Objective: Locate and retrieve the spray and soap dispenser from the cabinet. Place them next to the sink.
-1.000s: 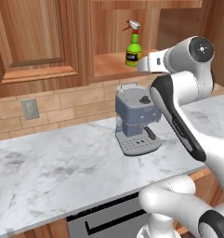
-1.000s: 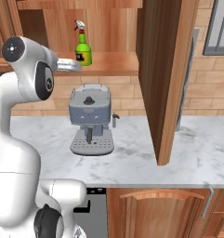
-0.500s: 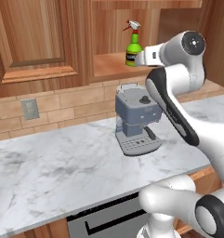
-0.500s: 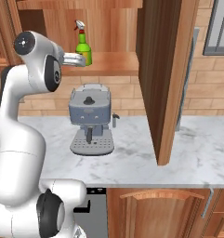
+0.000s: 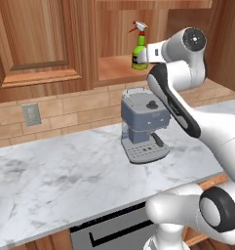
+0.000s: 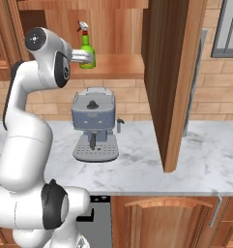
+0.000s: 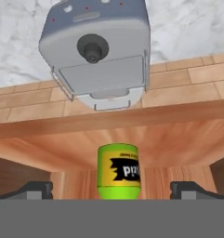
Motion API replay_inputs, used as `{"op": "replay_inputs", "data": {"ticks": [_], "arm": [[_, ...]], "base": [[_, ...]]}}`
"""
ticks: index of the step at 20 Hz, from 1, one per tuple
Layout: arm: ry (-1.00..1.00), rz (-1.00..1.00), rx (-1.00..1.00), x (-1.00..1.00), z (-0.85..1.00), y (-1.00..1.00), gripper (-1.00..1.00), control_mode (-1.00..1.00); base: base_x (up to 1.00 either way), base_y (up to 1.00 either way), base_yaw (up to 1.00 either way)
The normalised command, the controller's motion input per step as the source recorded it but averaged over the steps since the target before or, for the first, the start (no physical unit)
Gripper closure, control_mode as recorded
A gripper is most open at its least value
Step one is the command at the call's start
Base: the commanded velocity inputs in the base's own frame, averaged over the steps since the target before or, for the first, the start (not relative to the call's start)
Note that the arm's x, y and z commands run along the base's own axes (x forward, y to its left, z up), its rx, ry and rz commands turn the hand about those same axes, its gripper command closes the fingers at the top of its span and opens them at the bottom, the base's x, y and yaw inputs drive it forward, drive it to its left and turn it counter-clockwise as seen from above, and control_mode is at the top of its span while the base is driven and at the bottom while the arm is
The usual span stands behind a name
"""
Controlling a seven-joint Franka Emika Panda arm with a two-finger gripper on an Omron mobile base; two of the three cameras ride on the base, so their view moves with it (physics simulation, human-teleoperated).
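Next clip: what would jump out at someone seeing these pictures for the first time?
The bright green spray stands out first, upright on the shelf of the open wooden cabinet. The white arm reaches up to it, and in the hand view the open tool has a finger on either side of the bottle, not touching it. Below the shelf, a grey-blue coffee machine sits on the marble counter.

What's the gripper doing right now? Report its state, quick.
Gripper: open, jaws wide on either side of the spray, not yet closed on it.
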Motion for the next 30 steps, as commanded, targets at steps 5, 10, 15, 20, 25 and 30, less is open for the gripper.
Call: {"op": "replay_inputs", "data": {"ticks": [5,10,15,20,25,30], "arm": [[0.0,0.0,-0.02,0.26,0.15,0.0,-1.0,-1.0],[0.01,0.0,-0.04,0.22,0.17,0.0,-1.0,-1.0],[0.01,0.0,-0.02,0.11,0.13,0.0,-1.0,-1.0],[-0.02,0.01,0.0,0.1,0.01,0.0,-1.0,-1.0],[-0.05,0.01,0.0,0.18,-0.03,0.0,-1.0,-1.0],[-0.06,0.0,0.0,0.26,-0.06,0.0,-1.0,-1.0]], "base": [[0.0,0.0,0.0],[0.0,0.0,0.0],[0.0,0.0,0.0],[0.0,0.0,0.0],[0.0,0.0,0.0],[0.0,0.0,0.0]]}}
